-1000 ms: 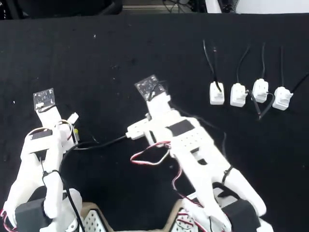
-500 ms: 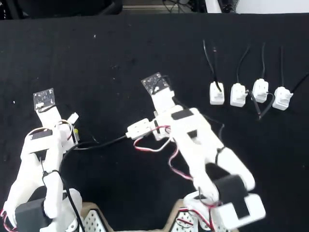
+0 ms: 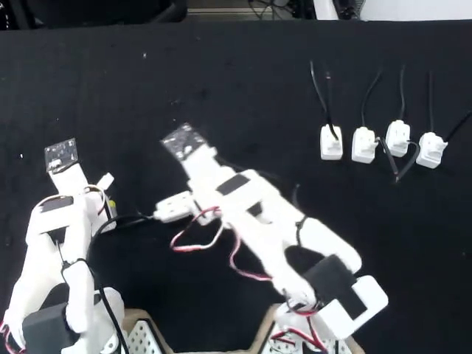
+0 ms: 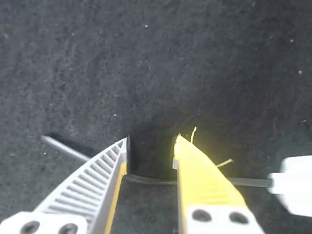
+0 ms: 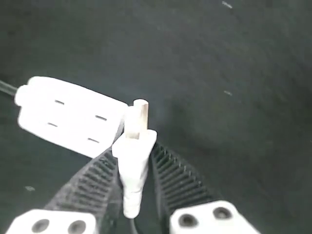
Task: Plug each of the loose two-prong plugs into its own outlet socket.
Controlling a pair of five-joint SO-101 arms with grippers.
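1 white plug point(image 5: 132, 168) in ribbed right end effector point(image 5: 135, 147).

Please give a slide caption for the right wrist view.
Right hand grips a white plug, prongs beside the outlet block.

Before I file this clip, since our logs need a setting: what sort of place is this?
Probably a robotics lab bench: two small white arms on a black-covered table, with loose corded plugs and an outlet block laid out.
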